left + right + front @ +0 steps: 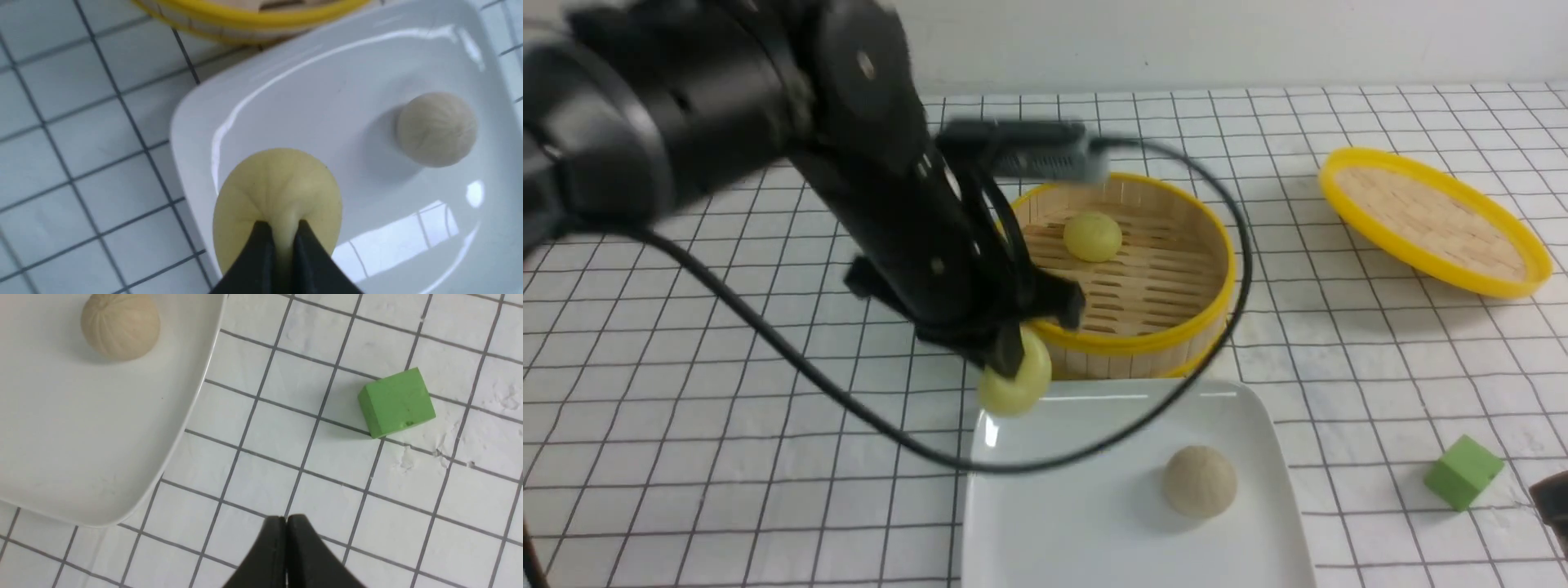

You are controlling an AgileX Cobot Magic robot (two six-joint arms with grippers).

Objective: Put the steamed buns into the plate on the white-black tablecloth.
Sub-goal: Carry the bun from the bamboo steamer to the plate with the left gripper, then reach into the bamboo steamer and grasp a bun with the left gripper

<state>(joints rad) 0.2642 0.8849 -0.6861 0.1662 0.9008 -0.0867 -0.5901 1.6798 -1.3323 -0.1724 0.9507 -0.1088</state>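
One bun in the plate, one in the claw, one waiting

Bring the left claw (282, 228), pinching a yellow bun (1016, 374) at the plate's (1062, 539) edge, further inward, lower gently, then release, clear of the beige bun (1200, 482) inside; the right claw (286, 517) is closed, empty. Farther off, another smooth, pale-yellow bun (1093, 237) sits in the steamer (1127, 341).

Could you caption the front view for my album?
Pale yellow bun in its left gripper, the robot reaches over a white plate holding one beige bun.
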